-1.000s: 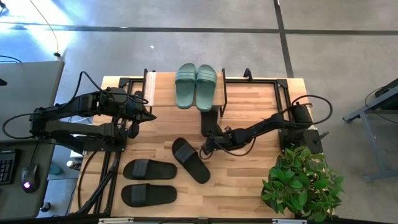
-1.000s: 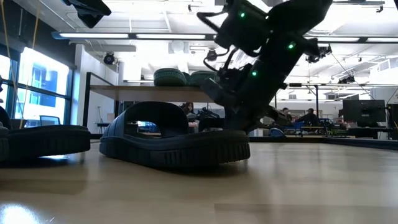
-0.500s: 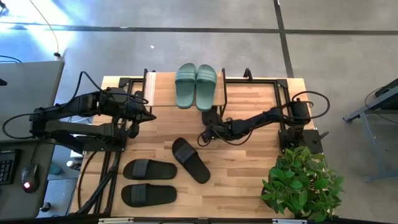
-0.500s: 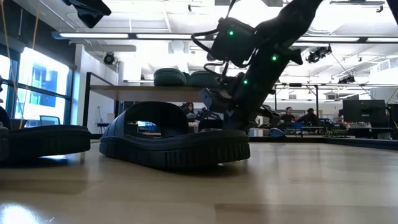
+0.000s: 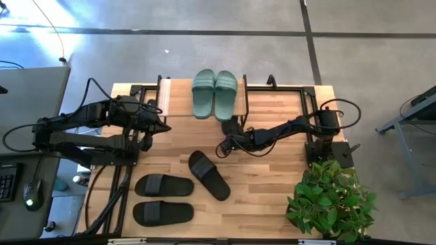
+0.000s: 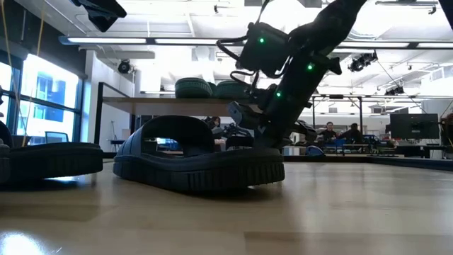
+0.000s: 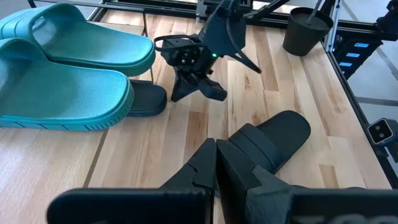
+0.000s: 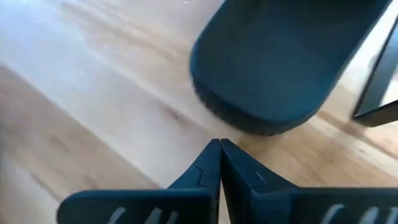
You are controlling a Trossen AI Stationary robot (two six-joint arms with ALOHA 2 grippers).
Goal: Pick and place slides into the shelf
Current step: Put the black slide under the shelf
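The sage-green pair (image 5: pixel 214 94) lies on the shelf's top board (image 5: pixel 178 95). One black slide (image 5: pixel 230 126) lies on the table under the shelf, its near end sticking out. Another black slide (image 5: pixel 209 175) lies slantwise mid-table, and a black pair (image 5: pixel 163 185) (image 5: pixel 162 213) rests near the near-left edge. My right gripper (image 5: pixel 223 148) is shut, low over the table, at the near end of the slide under the shelf. My left gripper (image 5: pixel 162 126) is shut and hovers left of the shelf, touching nothing. My right gripper has its shut fingertips (image 8: pixel 219 149) right at the rounded near end (image 8: pixel 249 121) of the black slide under the shelf, coming slanting down from the table's right side. Whether they touch it I cannot tell. The slide lies flat on the table.
The shelf's thin black frame (image 5: pixel 245 102) stands around the slide under it. A potted plant (image 5: pixel 332 199) fills the near-right corner. Bare wood lies between the shelf and the right arm's base (image 5: pixel 327 146).
My right gripper has moved from beside the slanted mid-table slide toward the far edge, up to the slide under the shelf, and stayed shut. The slanted slide has stayed where it was.
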